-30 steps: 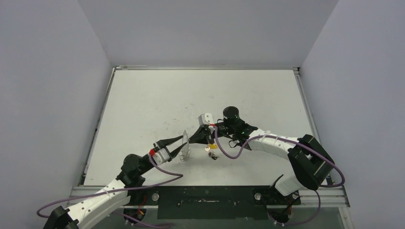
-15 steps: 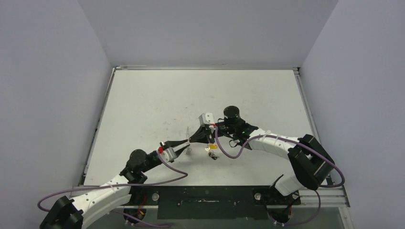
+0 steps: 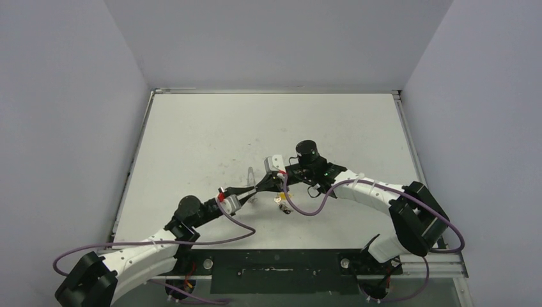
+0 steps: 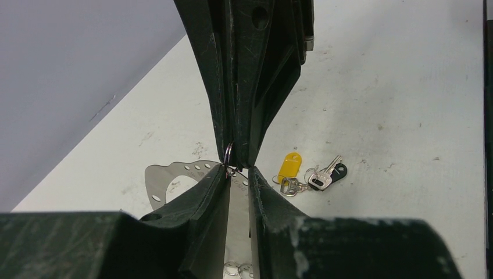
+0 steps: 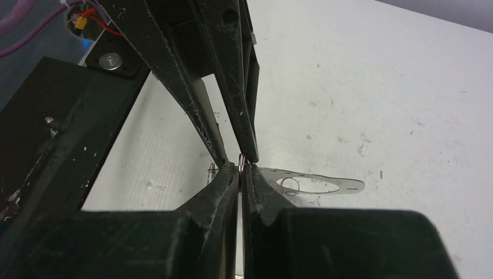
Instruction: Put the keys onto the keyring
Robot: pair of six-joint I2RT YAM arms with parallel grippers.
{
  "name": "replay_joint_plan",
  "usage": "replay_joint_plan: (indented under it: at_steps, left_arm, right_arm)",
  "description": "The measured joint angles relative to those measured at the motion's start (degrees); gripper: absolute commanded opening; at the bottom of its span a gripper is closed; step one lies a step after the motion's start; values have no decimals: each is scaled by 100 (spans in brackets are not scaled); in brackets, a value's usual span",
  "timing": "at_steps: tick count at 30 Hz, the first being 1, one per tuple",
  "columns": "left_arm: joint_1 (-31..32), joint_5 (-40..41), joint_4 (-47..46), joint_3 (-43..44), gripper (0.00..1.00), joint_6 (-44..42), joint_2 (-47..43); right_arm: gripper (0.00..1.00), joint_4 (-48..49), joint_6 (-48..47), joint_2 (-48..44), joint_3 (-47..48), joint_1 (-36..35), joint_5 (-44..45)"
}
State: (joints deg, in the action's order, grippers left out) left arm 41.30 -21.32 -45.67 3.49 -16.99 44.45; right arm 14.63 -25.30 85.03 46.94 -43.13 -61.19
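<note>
Left hand, right hand tip-to-tip on keyring, table edges distant

The left arm is stretching low toward 2 o'clock, and the right arm is folding at its elbow and reaching toward 10 o'clock. The left hand and right hand are meeting tip to tip. Each is pinching its fingers nearly together, and the tips are seemingly touching.
</note>
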Motion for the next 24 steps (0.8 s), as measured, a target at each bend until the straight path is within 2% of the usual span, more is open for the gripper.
replay_joint_plan:
  at_steps: [6, 8, 12, 15, 18, 20, 24]
  left_arm:
    - [2, -42, -37, 101, 0, -17, 249]
    - [2, -35, -70, 109, 0, -13, 319]
    - [2, 20, -87, 133, 0, -2, 367]
    - [0, 205, -90, 184, 0, -17, 356]
    - [-4, 365, -55, 284, 0, -46, 286]
    - [-4, 426, -35, 350, 0, -57, 227]
    - [-4, 485, -9, 407, 0, -66, 192]
  right_arm:
    - [0, -402, -385, -37, 114, 2, 131]
    - [1, -603, -544, -37, 181, 0, 170]
    - [20, -911, -811, -42, 295, -15, 260]
    - [25, -1123, -872, -66, 308, -76, 284]
    - [25, -1294, -909, -157, 308, -153, 354]
    - [20, -1329, -946, -232, 308, -173, 398]
    - [21, -1355, -1016, -328, 308, -199, 516]
